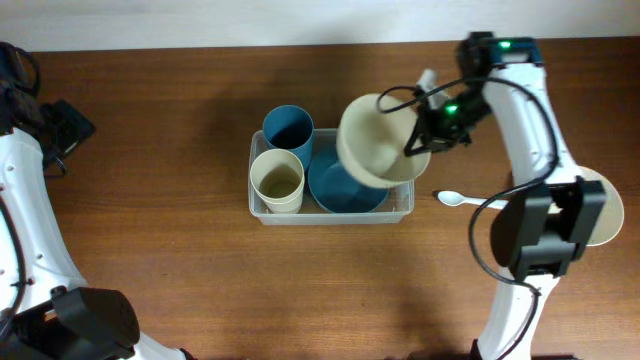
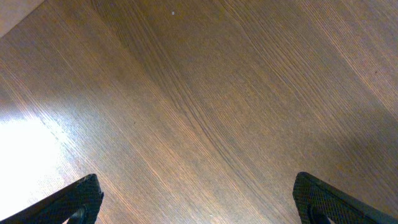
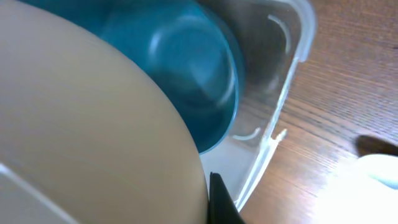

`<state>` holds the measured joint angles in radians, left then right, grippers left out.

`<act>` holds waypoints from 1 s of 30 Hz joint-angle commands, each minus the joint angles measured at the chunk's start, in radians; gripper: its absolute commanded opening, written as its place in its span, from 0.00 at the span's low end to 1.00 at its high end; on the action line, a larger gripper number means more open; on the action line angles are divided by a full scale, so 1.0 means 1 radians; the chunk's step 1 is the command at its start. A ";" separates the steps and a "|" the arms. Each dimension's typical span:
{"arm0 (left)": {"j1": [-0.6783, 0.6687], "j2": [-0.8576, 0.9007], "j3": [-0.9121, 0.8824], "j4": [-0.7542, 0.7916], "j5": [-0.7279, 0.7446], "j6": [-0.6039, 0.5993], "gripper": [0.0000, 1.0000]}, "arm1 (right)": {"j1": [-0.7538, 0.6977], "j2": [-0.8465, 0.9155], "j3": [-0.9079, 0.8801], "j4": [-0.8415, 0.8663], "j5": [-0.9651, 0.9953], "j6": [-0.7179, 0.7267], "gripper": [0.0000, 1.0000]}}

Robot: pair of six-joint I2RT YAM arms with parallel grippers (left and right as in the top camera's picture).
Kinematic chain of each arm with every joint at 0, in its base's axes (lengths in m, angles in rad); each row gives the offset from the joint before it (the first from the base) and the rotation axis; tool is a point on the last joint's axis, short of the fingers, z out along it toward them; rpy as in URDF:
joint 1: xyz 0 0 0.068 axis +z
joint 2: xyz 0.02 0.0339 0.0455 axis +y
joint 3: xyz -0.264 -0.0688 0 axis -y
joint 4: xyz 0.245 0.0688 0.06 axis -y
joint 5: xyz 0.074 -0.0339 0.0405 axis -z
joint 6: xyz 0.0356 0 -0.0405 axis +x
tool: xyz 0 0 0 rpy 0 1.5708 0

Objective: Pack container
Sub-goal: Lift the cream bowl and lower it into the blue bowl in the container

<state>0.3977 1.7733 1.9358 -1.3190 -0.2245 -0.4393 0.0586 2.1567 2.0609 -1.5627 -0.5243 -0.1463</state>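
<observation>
The clear rectangular plastic container (image 1: 330, 217) sits centre frame on the wooden worktop (image 1: 150, 150), holding a tall blue cup (image 1: 288, 128), a cream cup (image 1: 277, 180) and a blue bowl (image 1: 345, 190). The right pincer (image 1: 420, 135) grips a round cream bowl (image 1: 372, 140) tilted above it, hiding its upper right corner. A white plastic spoon (image 1: 455, 199) lies just right. The left wrist view shows the left pincer (image 2: 196, 200) spread wide over the worktop.

A cream bowl (image 3: 81, 124) fills the foreground above a blue bowl (image 3: 186, 68) sitting in the clear container (image 3: 287, 87).
</observation>
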 commanded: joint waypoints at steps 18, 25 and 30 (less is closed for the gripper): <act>0.003 0.006 0.015 0.002 0.000 -0.013 1.00 | 0.175 -0.024 0.006 0.037 0.273 0.156 0.04; 0.003 0.006 0.015 0.002 0.000 -0.013 1.00 | 0.200 -0.024 -0.043 0.088 0.275 0.170 0.04; 0.003 0.006 0.015 0.002 0.000 -0.013 1.00 | 0.199 -0.024 -0.097 0.122 0.275 0.174 0.04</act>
<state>0.3977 1.7733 1.9358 -1.3190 -0.2245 -0.4393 0.2508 2.1567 1.9919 -1.4528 -0.2573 0.0177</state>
